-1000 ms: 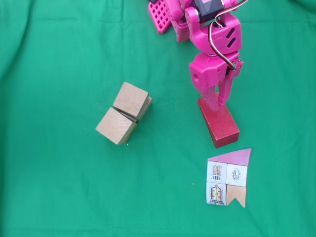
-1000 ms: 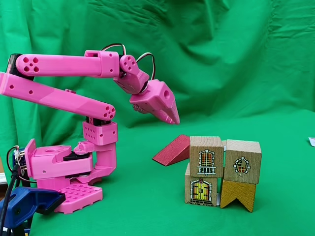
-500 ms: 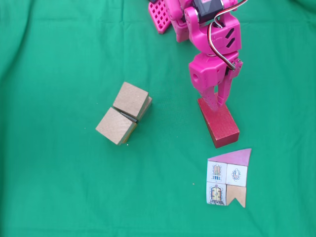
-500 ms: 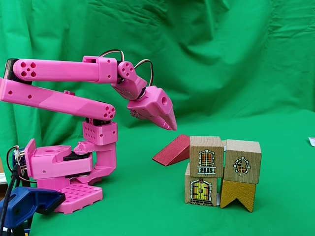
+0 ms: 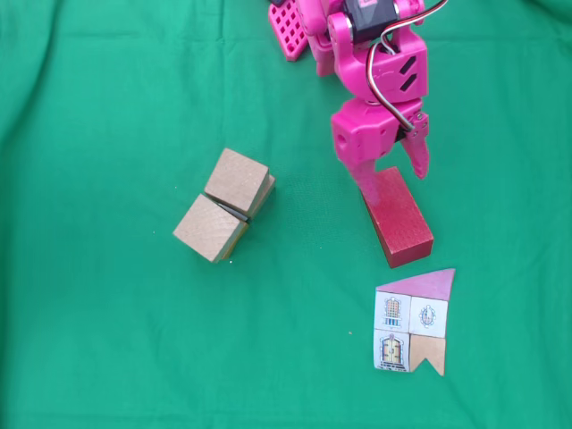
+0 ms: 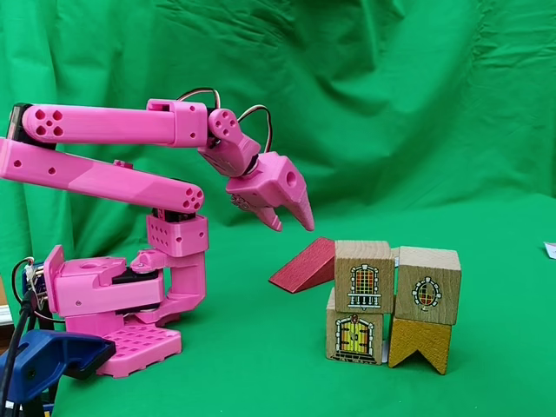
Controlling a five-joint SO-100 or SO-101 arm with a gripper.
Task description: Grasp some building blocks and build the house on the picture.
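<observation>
Gripper [image 5: 391,179] spread above red brick [image 5: 399,219]; cubes [image 5: 223,204] apparently well apart from it.

1 red brick [image 5: 399,220] — 3 cubes [image 5: 222,215] — 1 card [image 5: 412,321]

A dark red brick [image 5: 398,217] lies flat, angled diagonally. Three printed wooden cubes [image 5: 223,205] sit touching, well apart from it. The house card [image 5: 413,322] lies just below the brick.

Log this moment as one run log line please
phase: approach | gripper: open, above red brick's near end | cubes: touching, untouched | house card: flat on cloth
</observation>
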